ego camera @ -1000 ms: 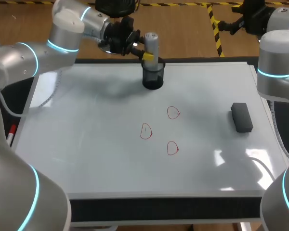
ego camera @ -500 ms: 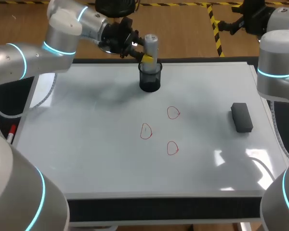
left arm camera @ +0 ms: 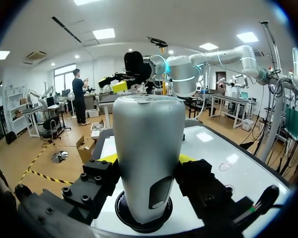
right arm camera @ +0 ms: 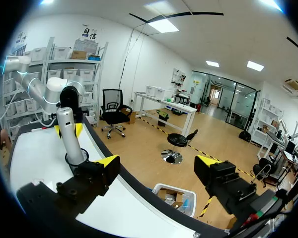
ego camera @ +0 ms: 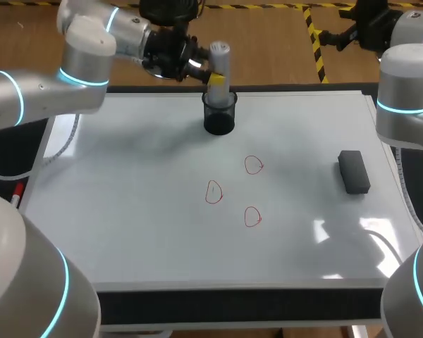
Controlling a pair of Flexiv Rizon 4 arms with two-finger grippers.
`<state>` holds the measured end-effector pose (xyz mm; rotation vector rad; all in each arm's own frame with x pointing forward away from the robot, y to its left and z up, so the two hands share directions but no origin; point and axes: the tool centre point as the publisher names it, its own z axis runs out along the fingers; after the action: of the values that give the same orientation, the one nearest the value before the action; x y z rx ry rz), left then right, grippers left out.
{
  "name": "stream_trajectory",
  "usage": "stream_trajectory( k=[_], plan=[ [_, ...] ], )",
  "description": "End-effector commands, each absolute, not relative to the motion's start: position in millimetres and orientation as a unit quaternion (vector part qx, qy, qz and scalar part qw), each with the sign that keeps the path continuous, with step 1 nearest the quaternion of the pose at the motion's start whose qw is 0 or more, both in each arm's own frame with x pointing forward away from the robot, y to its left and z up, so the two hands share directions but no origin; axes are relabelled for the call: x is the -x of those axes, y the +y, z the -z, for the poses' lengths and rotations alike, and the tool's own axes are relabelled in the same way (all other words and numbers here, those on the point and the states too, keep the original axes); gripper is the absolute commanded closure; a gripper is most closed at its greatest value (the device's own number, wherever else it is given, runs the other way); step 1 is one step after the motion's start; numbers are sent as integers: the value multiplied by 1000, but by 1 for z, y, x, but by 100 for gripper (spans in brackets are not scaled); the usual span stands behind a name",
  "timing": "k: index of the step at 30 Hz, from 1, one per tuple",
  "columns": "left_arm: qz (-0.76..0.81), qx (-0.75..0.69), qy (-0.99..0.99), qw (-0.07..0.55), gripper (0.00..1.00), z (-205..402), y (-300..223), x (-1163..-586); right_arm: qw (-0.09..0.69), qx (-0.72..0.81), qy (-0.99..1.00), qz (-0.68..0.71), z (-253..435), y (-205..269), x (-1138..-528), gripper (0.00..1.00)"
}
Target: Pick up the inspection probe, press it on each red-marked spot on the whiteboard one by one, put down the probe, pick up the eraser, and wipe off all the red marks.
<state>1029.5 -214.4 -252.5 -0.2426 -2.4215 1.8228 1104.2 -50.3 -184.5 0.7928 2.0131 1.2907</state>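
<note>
Three red marks point(ego camera: 252, 165) sit mid-whiteboard point(ego camera: 127, 197), eraser point(ego camera: 353, 171) lying to their right for the wipe step. Far edge: probe point(ego camera: 220, 55) upright in black holder point(ego camera: 220, 116), left end effector point(ego camera: 215, 79) clenched on its body, likely for a straight lift. Right end effector point(right arm camera: 156, 161) spread, off the tabletop.

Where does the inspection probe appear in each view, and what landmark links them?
Head view: the inspection probe stands in the black cup at the whiteboard's far edge, in the left gripper.
Left wrist view: probe fills the middle, between the gripper's fingers, foot in the cup.
Right wrist view: probe ahead of the right gripper, upright in the cup.
Shared landmark: the black cup.
</note>
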Motion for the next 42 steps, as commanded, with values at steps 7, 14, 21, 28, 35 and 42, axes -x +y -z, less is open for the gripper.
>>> stream_trajectory(
  k=[7, 14, 21, 28, 35, 42],
  plan=[
    [-605, 46, -794, -13, 100, 236, -215, -1025, 306, -300, 761, -488, 184, -50, -1104, 0],
    [-612, 73, -788, 7, 100, 222, -214, -1020, 306, -300, 761, -488, 184, -50, -1104, 0],
    [-619, 94, -779, 26, 100, 207, -210, -1017, 306, -300, 761, -488, 184, -50, -1104, 0],
    [-619, 111, -777, 29, 100, 194, -205, -1015, 306, -300, 761, -488, 184, -50, -1104, 0],
    [-621, 121, -774, 31, 100, 180, -204, -1012, 306, -300, 761, -488, 184, -50, -1104, 0],
    [-623, 127, -771, 41, 100, 165, -203, -1008, 306, -300, 761, -488, 184, -50, -1104, 0]
  ],
)
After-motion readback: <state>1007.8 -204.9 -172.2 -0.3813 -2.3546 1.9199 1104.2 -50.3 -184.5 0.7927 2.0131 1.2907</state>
